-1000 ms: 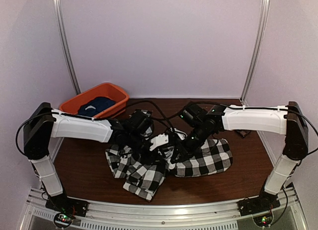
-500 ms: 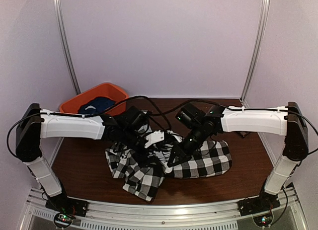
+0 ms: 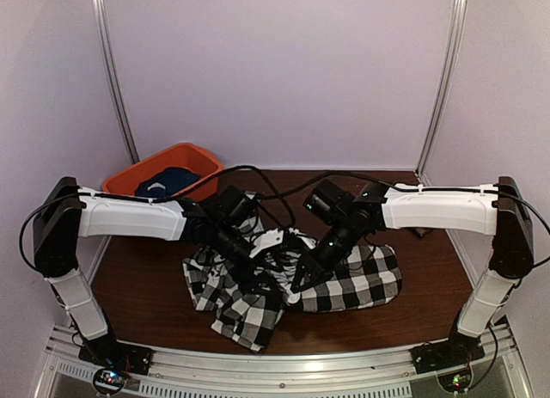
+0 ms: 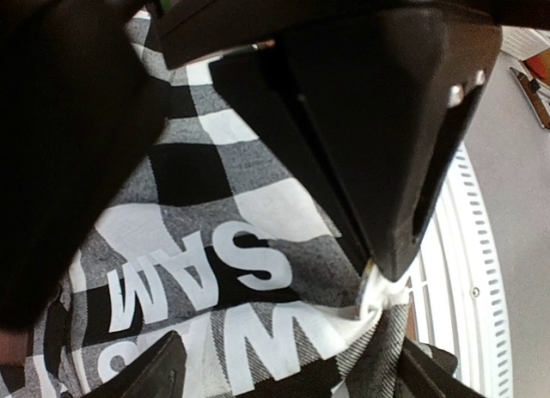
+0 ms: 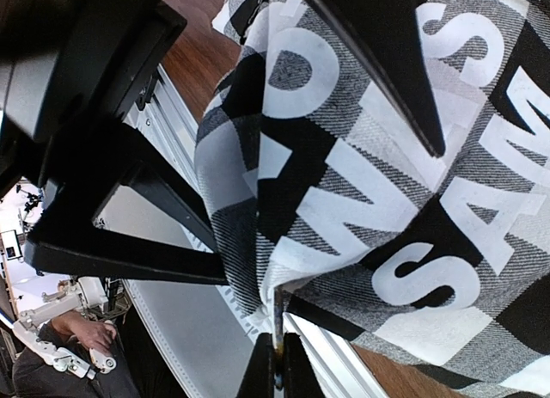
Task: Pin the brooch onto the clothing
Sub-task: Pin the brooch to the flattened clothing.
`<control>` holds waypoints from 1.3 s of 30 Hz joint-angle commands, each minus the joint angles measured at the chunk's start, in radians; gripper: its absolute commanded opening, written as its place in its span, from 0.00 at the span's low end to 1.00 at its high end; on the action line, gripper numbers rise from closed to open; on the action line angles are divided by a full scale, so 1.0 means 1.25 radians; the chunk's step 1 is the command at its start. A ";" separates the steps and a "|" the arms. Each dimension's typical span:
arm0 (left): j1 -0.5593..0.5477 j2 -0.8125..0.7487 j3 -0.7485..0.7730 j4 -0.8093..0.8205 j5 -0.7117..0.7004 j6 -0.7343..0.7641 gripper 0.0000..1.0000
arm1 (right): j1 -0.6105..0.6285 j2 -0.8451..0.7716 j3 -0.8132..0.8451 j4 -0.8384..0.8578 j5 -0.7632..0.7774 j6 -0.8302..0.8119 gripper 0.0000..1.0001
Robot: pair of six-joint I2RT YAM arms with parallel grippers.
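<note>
Mid-pinning, I'd say. Shirt (image 3: 352, 282) lies crumpled centre-front on the counter (image 3: 137, 282), btwn L arm (image 3: 129, 219) and R arm (image 3: 438, 207). Its lettered panel is bunched up right under both sets of fingers.

L fingers (image 3: 251, 259): spread wide, released, straddling the lettering w/ nothing gripped. One tip just touches a raised fold.

R fingers (image 5: 275, 368): clenched tight, tips at the edge of a fold. There's a thin sliver btwn them, can't tell if it's pin or cloth.

Brooch: can't pick it out in any view. There's a white bit (image 3: 275, 240) btwn the two sets of fingers in the top view, too small to call.

Judgement: the attach step is in hand, R parked at the fold, L free. Next move prob. calls for L to pinch the fold just beside R's tips and hold the cloth taut, so R can push through w/o the fabric sliding. Fine alignment needed, since the two sets of fingers are v. near each other.

Count:
- 2 arms
- 1 checked shirt
- 1 orange bin (image 3: 185, 149), back-left
- 1 navy garment (image 3: 163, 185) inside the bin, well apart from the work
- 0 brooches seen for sure
</note>
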 commanded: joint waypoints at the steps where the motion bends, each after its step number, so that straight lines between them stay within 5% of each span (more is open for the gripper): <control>1: 0.008 0.027 0.016 0.062 0.075 -0.034 0.79 | 0.024 0.002 0.020 0.004 -0.024 -0.031 0.00; 11: 0.010 0.045 -0.005 0.144 0.109 -0.104 0.63 | 0.022 -0.005 0.021 0.013 -0.024 -0.030 0.00; 22: 0.011 0.054 -0.006 0.139 0.130 -0.102 0.18 | 0.015 -0.015 0.019 0.015 -0.022 -0.030 0.00; 31: 0.013 0.065 0.000 0.134 0.166 -0.105 0.00 | -0.012 -0.033 0.012 0.033 -0.007 -0.018 0.00; 39: 0.016 0.062 0.006 0.129 0.166 -0.128 0.00 | -0.049 -0.056 -0.003 0.085 -0.023 0.017 0.13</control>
